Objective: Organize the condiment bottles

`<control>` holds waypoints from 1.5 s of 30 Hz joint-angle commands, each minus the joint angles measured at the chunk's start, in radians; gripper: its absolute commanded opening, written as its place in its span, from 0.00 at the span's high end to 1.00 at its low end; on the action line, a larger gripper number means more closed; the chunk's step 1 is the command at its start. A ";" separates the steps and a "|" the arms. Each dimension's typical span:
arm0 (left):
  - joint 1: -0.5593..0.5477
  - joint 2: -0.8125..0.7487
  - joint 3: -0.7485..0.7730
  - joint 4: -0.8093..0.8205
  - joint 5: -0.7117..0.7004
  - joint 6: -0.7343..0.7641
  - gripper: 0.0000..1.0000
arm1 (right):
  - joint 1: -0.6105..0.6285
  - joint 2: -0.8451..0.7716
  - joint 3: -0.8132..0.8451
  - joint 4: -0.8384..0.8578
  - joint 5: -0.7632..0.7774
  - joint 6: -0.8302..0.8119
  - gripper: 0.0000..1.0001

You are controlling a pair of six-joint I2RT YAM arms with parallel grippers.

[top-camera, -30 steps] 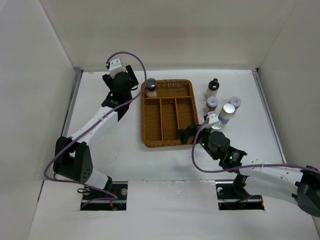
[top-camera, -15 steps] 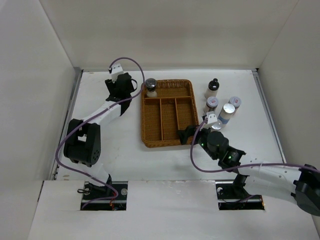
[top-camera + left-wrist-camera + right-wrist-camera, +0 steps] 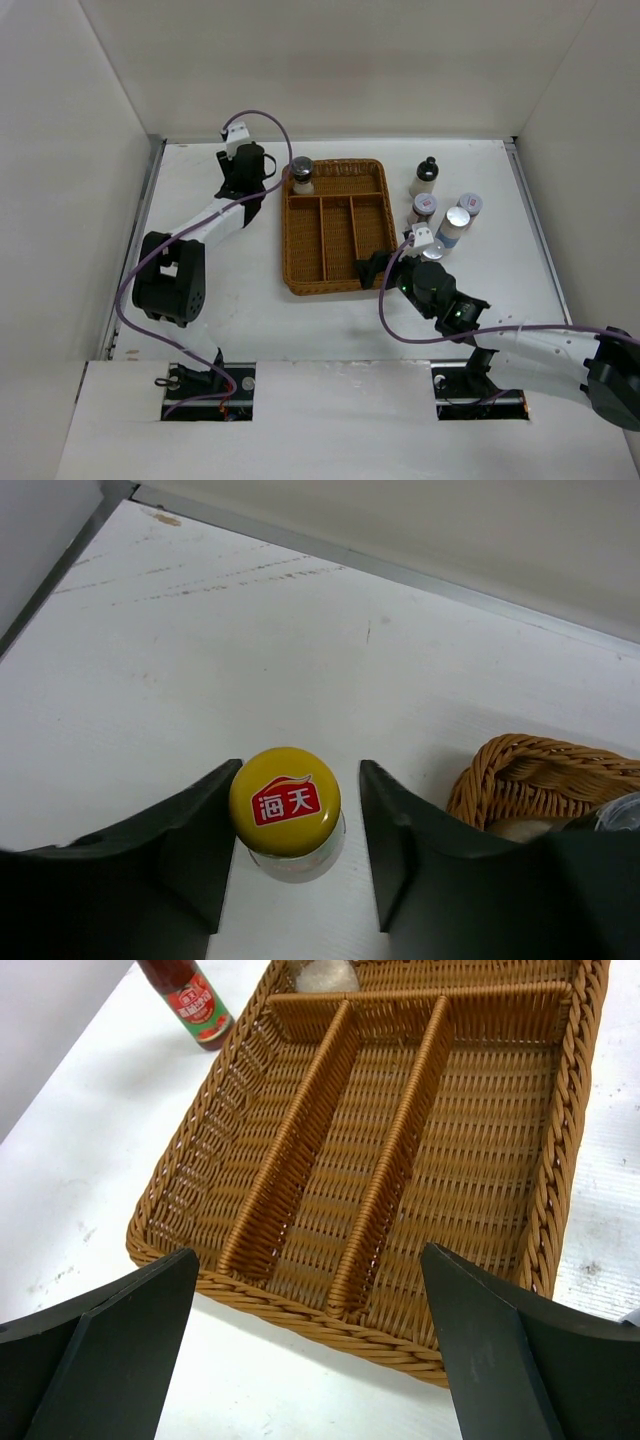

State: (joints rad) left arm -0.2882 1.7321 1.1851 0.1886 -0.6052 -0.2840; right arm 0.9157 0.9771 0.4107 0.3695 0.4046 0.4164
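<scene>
A yellow-capped sauce bottle [image 3: 285, 800] with a red label [image 3: 190, 1000] stands on the table just left of the wicker tray [image 3: 335, 285]. My left gripper [image 3: 298, 820] is closing on it; in the top view the wrist hides it. A grey-lidded jar [image 3: 302, 175] stands in the tray's back left corner. To the right of the tray are a black-capped cream bottle [image 3: 426, 177] and silver-lidded shakers [image 3: 455, 225]. My right gripper [image 3: 310, 1350] hangs open over the tray's near rim [image 3: 300, 1305], holding nothing.
The tray has three long compartments and one cross compartment at the back. Box walls close in the table on the left, back and right. The left arm's elbow [image 3: 170, 275] is folded over the table's left side.
The left jaws have closed in on the yellow-capped bottle, and the left arm's elbow has folded up and inward. The right arm has barely moved.
</scene>
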 commanded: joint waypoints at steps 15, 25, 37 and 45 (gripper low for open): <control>-0.125 -0.284 -0.021 0.103 -0.134 0.163 0.82 | -0.007 -0.006 0.023 0.052 -0.023 0.010 0.00; -0.314 -0.355 -0.016 0.077 -0.120 0.146 0.82 | -0.011 -0.051 0.010 0.049 -0.009 0.010 0.00; -0.391 -0.204 0.004 0.089 -0.038 0.033 0.82 | -0.022 -0.066 0.004 0.046 -0.009 0.018 0.00; -0.372 -0.135 0.016 0.095 -0.004 0.028 0.82 | -0.022 -0.055 0.005 0.046 -0.009 0.019 0.00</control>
State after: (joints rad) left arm -0.6682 1.6375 1.1339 0.1513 -0.6083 -0.2413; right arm 0.9012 0.9279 0.4103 0.3691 0.3950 0.4236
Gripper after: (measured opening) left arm 0.359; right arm 0.999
